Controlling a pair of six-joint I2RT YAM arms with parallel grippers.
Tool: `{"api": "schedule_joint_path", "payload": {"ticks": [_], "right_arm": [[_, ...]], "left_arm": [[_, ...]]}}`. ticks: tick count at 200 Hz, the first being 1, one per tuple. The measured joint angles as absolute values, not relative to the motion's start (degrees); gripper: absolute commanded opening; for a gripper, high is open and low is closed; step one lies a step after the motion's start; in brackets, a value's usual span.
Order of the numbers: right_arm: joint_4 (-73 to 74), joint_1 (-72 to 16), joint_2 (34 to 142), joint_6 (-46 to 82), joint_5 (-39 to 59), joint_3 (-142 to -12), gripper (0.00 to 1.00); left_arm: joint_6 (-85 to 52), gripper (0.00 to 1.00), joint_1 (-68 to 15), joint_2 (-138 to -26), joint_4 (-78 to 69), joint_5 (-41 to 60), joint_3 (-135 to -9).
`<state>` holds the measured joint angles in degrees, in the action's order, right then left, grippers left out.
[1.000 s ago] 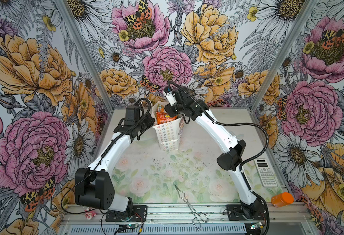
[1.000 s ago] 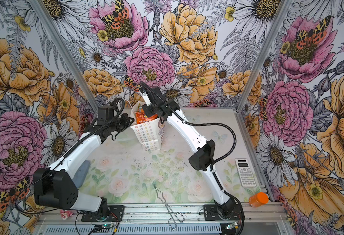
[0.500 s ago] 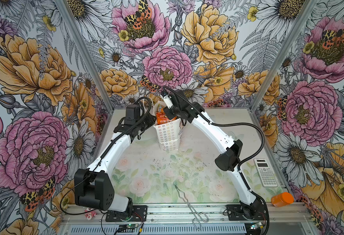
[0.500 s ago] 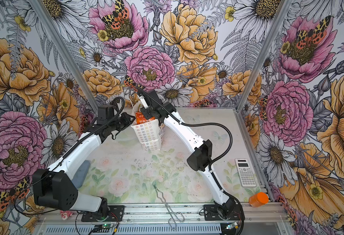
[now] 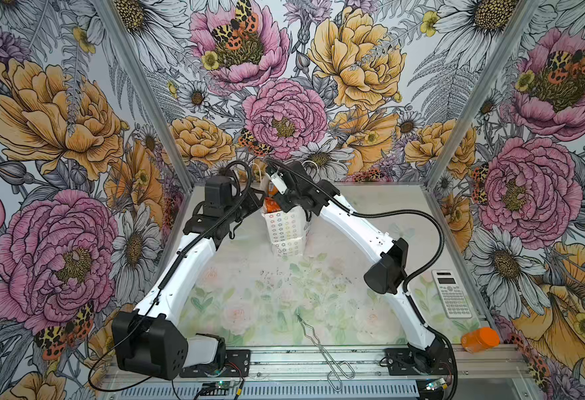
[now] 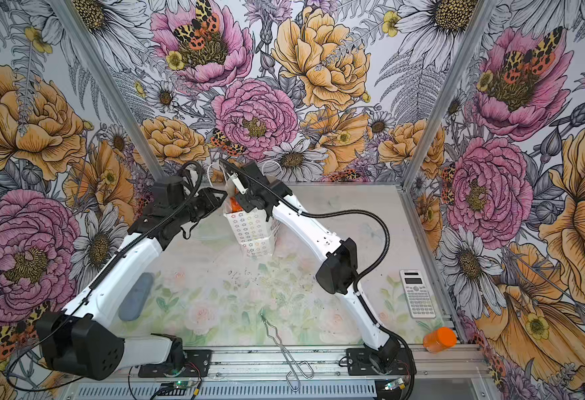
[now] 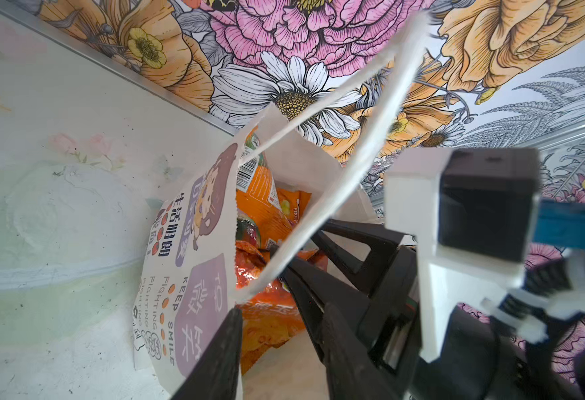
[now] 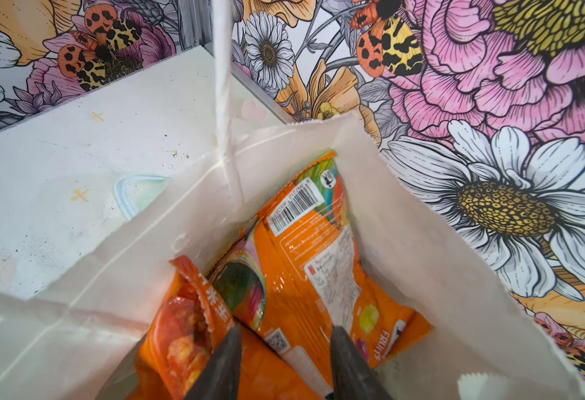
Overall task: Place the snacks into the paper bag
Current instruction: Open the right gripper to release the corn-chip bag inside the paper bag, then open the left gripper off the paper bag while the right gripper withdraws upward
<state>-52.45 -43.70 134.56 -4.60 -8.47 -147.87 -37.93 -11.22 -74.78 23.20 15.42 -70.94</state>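
Right fingers half-apart (touching snacks).

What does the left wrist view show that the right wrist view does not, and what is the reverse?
Only the left wrist view shows the paper bag's printed outer face with "KEEP SMILE", and the right arm's camera mount near the bag's mouth. Only the right wrist view shows the right fingertips up close, on either side of an orange snack, and a QR code. Both show the bag's open mouth, a white cord handle and orange snacks inside, one with a barcode.
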Motion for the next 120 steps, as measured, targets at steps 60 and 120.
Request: {"api": "schedule_joint_path", "payload": {"ticks": [60, 120], "right_arm": [[-52.4, -43.7, 125.14, -4.54, -8.56, -147.33, 0.46], [-51.55, -42.06, 109.16, -2.46, -8.23, -139.46, 0.48]], "left_arm": [[-35.55, 0.49, -10.94, -69.6, 24.43, 11.97, -71.61], [-32.25, 0.55, -9.72, -65.04, 24.64, 8.45, -71.81]]}}
